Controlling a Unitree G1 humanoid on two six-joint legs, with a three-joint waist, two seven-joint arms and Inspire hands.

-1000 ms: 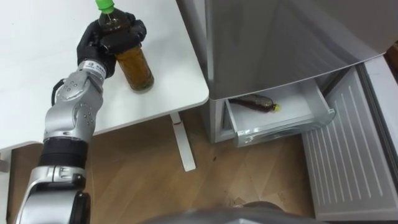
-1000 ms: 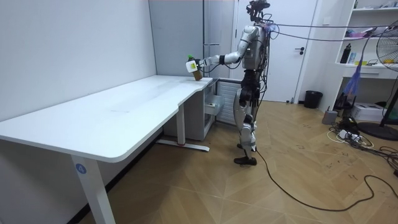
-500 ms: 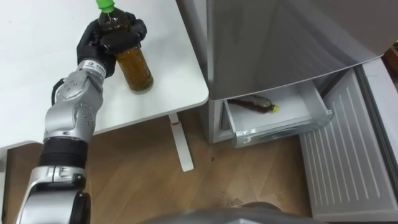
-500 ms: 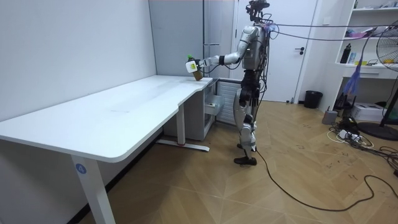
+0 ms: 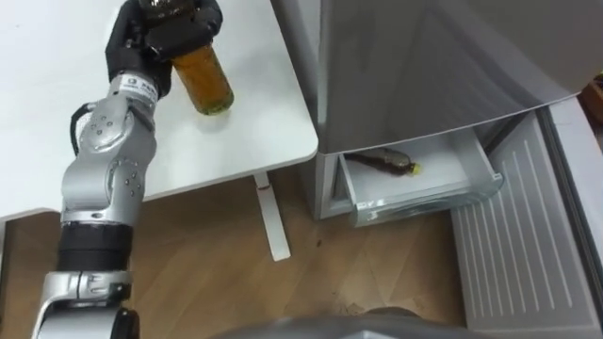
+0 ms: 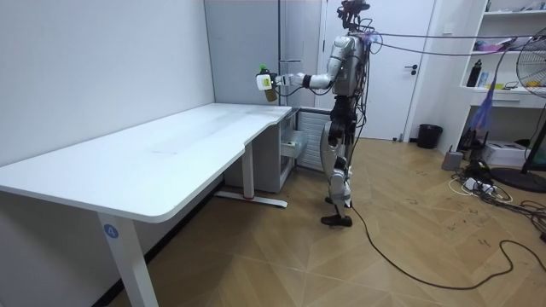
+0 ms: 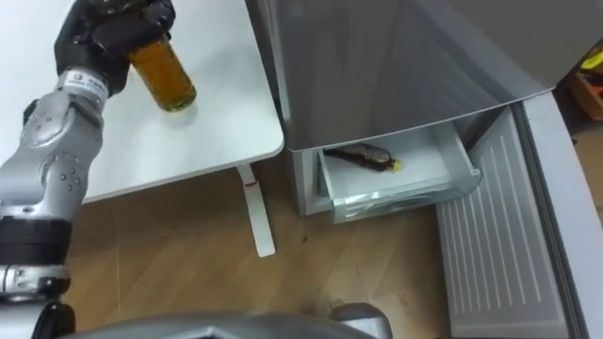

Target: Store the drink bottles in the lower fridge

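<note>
at eleven o'clock the left hand (image 5: 155, 38) curls tight round an amber drink bottle (image 5: 203, 80), held above the white table (image 5: 57, 122). at three o'clock a second bottle (image 5: 388, 164) lies in the open lower drawer (image 5: 429, 196) of the fridge (image 5: 424, 66).

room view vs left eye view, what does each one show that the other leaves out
Room view: the whole robot standing by the far end of the white table, before the grey fridge, plus a black bin by the door and a fan at the room view's right.
Left eye view: a look down into the open fridge drawer, where a brown bottle lies on its side.
Shared: the left hand curled round a bottle of brown drink, held over the table.
</note>
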